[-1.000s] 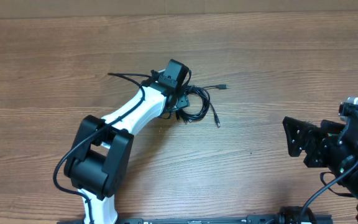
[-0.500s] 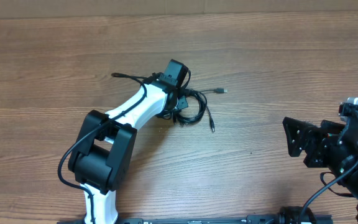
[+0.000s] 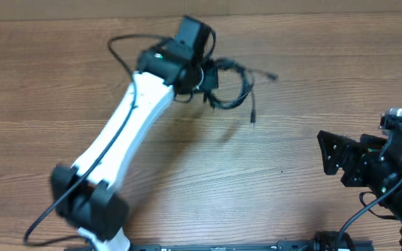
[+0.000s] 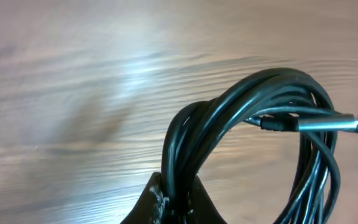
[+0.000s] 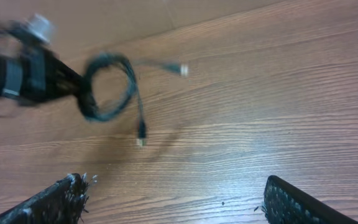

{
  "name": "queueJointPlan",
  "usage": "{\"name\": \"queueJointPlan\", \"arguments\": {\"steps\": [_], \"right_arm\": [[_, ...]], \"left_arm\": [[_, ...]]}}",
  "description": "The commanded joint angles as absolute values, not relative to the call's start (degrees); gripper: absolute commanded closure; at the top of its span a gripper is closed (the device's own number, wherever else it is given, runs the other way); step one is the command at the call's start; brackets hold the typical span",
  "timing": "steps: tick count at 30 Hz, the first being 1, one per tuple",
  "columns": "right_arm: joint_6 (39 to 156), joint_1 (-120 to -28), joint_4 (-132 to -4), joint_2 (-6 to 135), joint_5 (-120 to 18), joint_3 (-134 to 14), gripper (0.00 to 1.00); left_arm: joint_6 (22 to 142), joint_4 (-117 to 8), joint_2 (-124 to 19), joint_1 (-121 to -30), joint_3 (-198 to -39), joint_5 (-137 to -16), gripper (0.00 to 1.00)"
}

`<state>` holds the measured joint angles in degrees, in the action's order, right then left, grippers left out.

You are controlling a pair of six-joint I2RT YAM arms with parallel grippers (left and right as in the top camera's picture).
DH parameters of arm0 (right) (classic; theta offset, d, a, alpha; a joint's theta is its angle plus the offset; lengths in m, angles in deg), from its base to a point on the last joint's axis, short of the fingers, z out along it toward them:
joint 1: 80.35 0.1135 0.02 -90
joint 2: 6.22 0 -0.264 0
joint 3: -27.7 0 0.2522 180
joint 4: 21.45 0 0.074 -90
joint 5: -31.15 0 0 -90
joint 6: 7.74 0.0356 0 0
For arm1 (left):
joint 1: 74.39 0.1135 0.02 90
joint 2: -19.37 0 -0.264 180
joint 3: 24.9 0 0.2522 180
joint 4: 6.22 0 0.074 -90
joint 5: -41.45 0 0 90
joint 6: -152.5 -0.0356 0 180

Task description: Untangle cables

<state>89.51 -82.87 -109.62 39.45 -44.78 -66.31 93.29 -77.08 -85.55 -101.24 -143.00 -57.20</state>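
Overhead first: the left arm (image 3: 117,132) is stretched out toward the far side of the table (image 3: 326,49), and the left gripper (image 3: 206,75) is clamped shut on the cables (image 3: 237,89). The coil hangs off its right side with two loose ends poking out. There's a soft shadow underneath, so I'd say the bunch is up off the wood. The right gripper (image 3: 330,159) sits by the right edge, well apart from all that, jaws spread wide with nothing in them.

The left wrist camera gives you what the overhead can't. The fingertips (image 4: 157,202) are pinching several strands at once, not one cord, and a silver plug (image 4: 325,124) lies across the loop.

The right wrist camera sees the coil side-on. It's a blurry ring with both ends dangling free. Its own fingers are far apart at the bottom corners, with nothing between them.

My guess on why it's held like that: with the bundle hanging, the ends drop clear for the free hand to grab.
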Motion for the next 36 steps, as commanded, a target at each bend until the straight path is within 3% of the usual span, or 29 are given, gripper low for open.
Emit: {"name": "queueJointPlan", "arguments": {"steps": [1,14,22,36], "right_arm": [[89.3,-82.7,-108.8,40.8,-45.3,-66.8,0.1],[89.3,-82.7,-99.6,50.8,-27.4,-66.4,0.04],[89.5,-77.8,-94.7,60.2,-18.4,-66.4,0.27],[98.6,-62.3,-86.2,63.8,-37.4,-66.4,0.26]], "left_arm": [[88.2,-77.4,-80.7,-99.2,-145.8,-68.8,0.96],[87.3,-81.5,-76.5,-97.2,-145.8,-71.8,0.96],[87.3,-81.5,-76.5,-97.2,-145.8,-71.9,0.96],[87.1,-81.5,-76.5,-97.2,-145.8,-71.9,0.96]]}}
